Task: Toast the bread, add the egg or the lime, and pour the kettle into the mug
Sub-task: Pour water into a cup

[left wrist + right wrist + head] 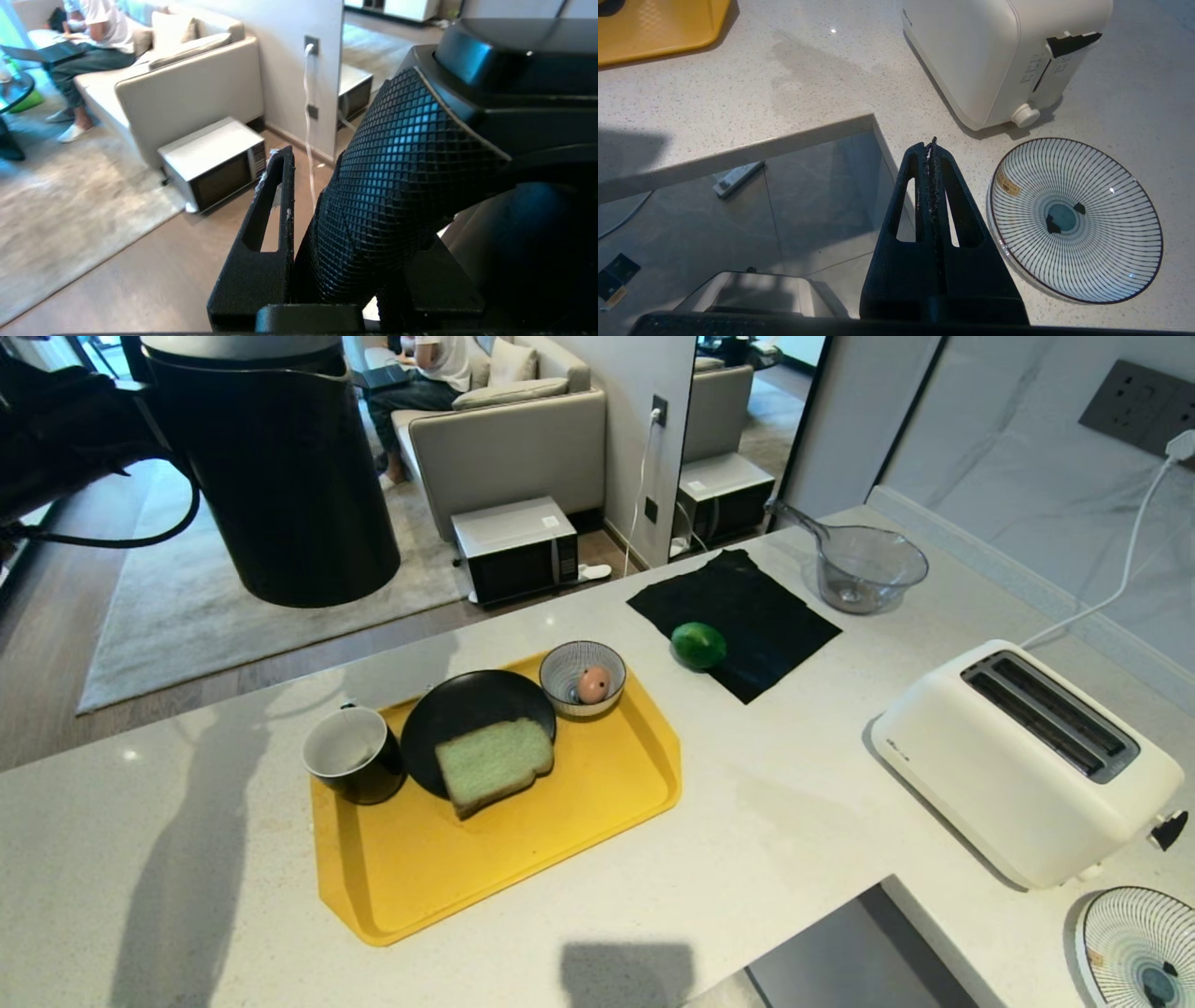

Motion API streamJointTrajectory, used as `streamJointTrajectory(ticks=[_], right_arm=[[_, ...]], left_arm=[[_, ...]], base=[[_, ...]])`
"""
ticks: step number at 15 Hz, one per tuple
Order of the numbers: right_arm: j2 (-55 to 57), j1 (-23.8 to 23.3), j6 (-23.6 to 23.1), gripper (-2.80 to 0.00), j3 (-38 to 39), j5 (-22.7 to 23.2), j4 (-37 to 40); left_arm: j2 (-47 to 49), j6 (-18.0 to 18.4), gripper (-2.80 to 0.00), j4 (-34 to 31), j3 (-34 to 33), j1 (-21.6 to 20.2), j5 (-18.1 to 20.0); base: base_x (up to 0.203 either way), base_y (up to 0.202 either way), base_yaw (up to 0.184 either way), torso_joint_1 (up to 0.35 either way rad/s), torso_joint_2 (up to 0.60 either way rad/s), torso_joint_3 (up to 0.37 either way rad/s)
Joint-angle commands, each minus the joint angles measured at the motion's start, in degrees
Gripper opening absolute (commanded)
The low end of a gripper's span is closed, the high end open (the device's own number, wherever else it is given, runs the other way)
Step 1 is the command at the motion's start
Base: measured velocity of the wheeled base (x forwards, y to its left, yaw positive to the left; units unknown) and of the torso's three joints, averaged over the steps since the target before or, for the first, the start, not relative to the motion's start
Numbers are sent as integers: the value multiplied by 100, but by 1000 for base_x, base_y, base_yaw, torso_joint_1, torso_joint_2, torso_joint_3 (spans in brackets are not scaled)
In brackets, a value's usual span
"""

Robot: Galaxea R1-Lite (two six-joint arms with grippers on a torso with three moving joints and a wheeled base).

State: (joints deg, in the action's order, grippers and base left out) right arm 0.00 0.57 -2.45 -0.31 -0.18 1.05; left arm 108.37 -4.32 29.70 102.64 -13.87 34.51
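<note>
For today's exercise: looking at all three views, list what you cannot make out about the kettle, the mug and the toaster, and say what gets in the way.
- Kettle: lid, cut off by the head view's top edge; in the left wrist view its handle fills part of the frame.
- Left gripper: its far finger, hidden behind that handle.
- Mug: handle only partly discernible from the head view's angle.
- Toaster: slot depths too dark.

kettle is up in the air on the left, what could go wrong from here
1. The left gripper holds the kettle only by its textured handle; it could swing or slip while being carried.
2. The mug sits tight against the black plate holding the bread, so a pour that misses could wet the bread.
3. Lowering the kettle could knock the mug on the tray.
</note>
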Motion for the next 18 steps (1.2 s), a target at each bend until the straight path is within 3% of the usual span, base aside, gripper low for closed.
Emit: streamJointTrajectory(ticks=[1,4,9,12,15,18], right_arm=[[0,4,-8,-280,-4,1,1],[0,4,-5,-280,1,1,1],[0,4,-1,-280,-3,1,1],[0,4,-1,-280,-1,1,1],[0,-4,-2,-280,-4,1,1],[3,4,-1,-280,-1,0,1]], left_arm=[[-56,17,-280,0,-16,-147,37],[16,243,-280,0,-27,-369,105],[-63,1009,-280,-6,-641,-1038,902],[-72,1387,-280,-8,-1083,-1140,1082],[-137,1530,-280,-114,-1106,-1179,1294],[-459,1489,-280,-999,-1090,-1152,1273]], base=[[0,0,0,0,0,0],[0,0,0,0,0,0],[0,0,0,0,0,0],[0,0,0,0,0,0],[0,0,0,0,0,0],[0,0,0,0,0,0]])
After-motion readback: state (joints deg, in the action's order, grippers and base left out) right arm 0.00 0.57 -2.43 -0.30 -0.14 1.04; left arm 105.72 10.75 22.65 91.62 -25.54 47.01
